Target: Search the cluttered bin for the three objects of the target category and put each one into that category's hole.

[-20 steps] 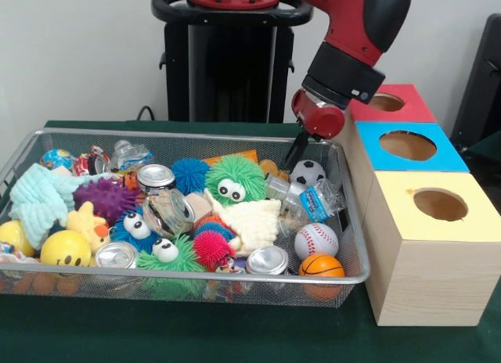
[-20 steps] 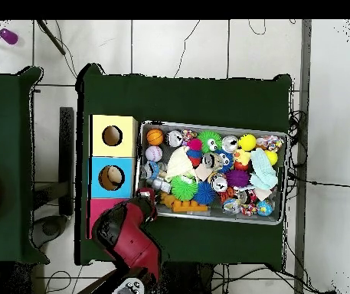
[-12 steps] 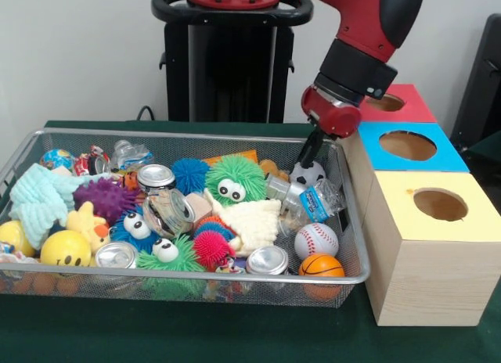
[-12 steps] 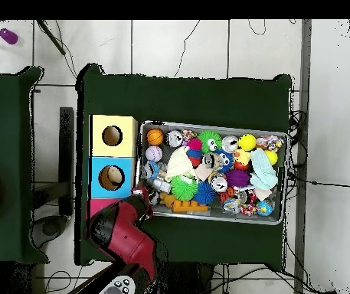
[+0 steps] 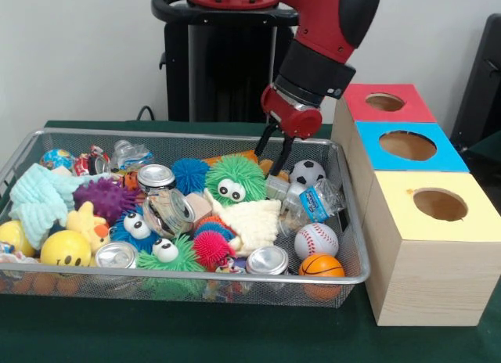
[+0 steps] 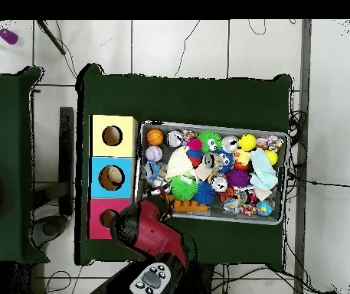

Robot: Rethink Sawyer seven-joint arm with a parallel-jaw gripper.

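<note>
My gripper (image 5: 273, 152) hangs open and empty over the back right of the wire bin (image 5: 196, 278), just above the orange piece and right of the green fuzzy toy (image 5: 234, 180). A soccer ball (image 5: 308, 172) lies just to its right. A baseball (image 5: 316, 239) and a small basketball (image 5: 321, 265) sit at the bin's front right corner. Three boxes with round holes stand beside the bin: red (image 5: 385, 102), blue (image 5: 407, 146), yellow (image 5: 439, 205). In the overhead view the arm (image 6: 152, 234) covers the gripper at the bin's (image 6: 211, 217) lower left corner.
The bin also holds several silver cans (image 5: 268, 260), a crushed clear bottle (image 5: 313, 201), a purple spiky ball (image 5: 104, 199), a yellow smiley ball (image 5: 66, 248), a pale blue cloth (image 5: 39, 200) and fuzzy toys with eyes. Green cloth (image 5: 196, 332) covers the table.
The gripper swung away from the red box and the soccer ball, leftward in the front view, to hang over the bin's back beside the green fuzzy toy. Nothing in the bin moved.
</note>
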